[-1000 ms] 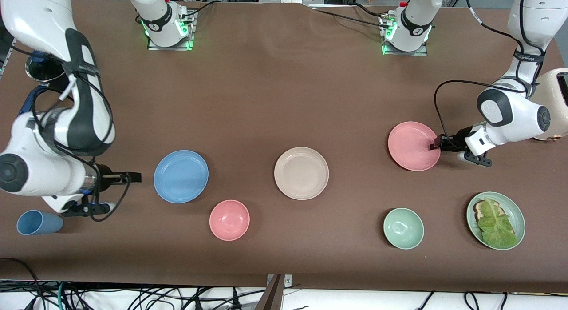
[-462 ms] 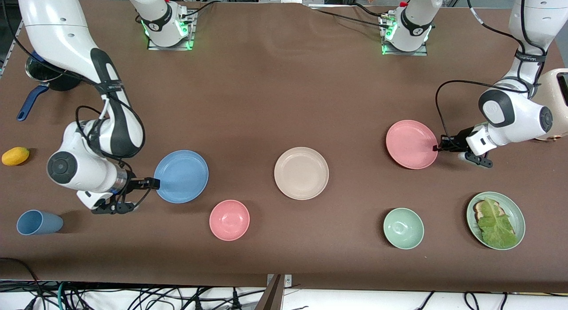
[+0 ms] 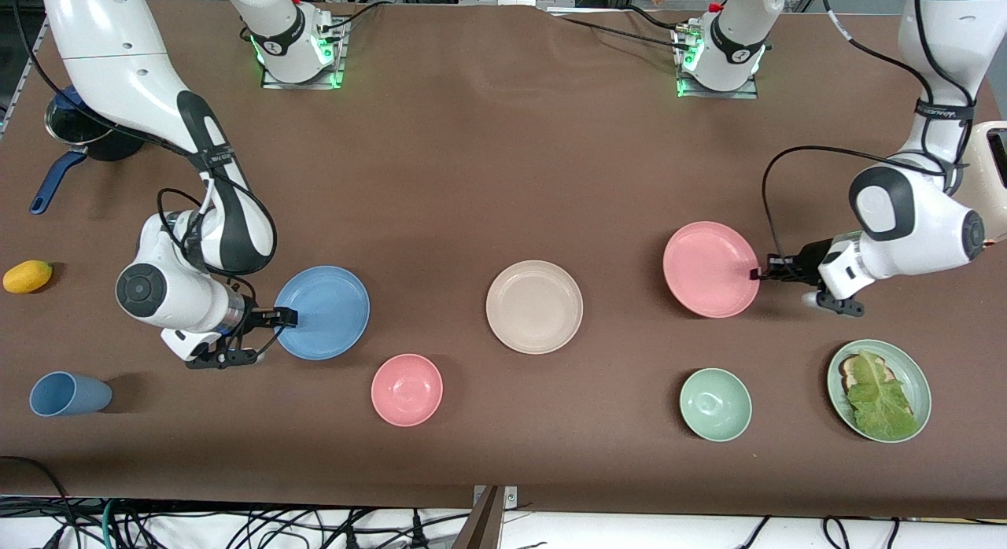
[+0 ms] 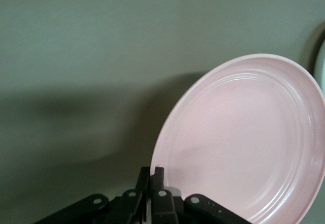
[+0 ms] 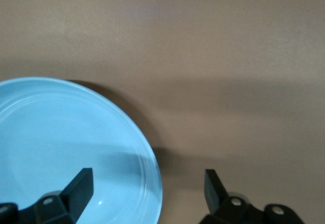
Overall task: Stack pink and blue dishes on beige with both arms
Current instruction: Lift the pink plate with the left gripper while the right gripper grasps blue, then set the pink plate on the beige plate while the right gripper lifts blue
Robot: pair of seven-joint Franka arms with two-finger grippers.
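Note:
The beige plate (image 3: 534, 306) lies flat at the table's middle. The pink plate (image 3: 710, 269) is toward the left arm's end, and my left gripper (image 3: 759, 274) is shut on its rim on the side away from the beige plate. In the left wrist view the pink plate (image 4: 244, 142) hangs tilted above its shadow, its rim pinched in that gripper (image 4: 156, 176). The blue plate (image 3: 322, 311) rests flat toward the right arm's end. My right gripper (image 3: 287, 317) is open at its edge. In the right wrist view, this gripper (image 5: 149, 183) straddles the blue plate's (image 5: 61, 142) rim.
A pink bowl (image 3: 407, 389) and a pale green bowl (image 3: 715, 404) sit nearer the front camera than the plates. A green plate with lettuce on toast (image 3: 879, 390), a blue cup (image 3: 67, 394), a yellow fruit (image 3: 27, 275), a dark pot (image 3: 75, 132) and a cream appliance (image 3: 993, 179) line the table's ends.
My left gripper closed on the pink plate's rim and carried it a little toward the beige plate. My right arm swung in until its open fingers reached the blue plate's rim.

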